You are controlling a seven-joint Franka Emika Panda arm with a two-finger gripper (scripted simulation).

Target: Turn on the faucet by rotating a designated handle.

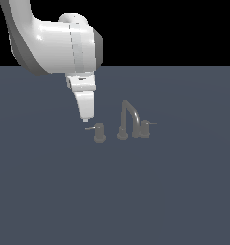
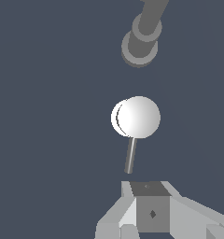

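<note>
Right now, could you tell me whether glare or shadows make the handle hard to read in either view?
Wrist view: the handle top is blown out to near white, its lever stays readable, and no cast shadow shows on the floor. Exterior view: flat, dim light, the handle small and coarse, low in contrast against the floor; the claw looks bright by comparison.

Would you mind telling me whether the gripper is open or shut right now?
Shut, it seems: in the wrist view the gripper fingers meet with no gap, just short of the handle lever's end.
</note>
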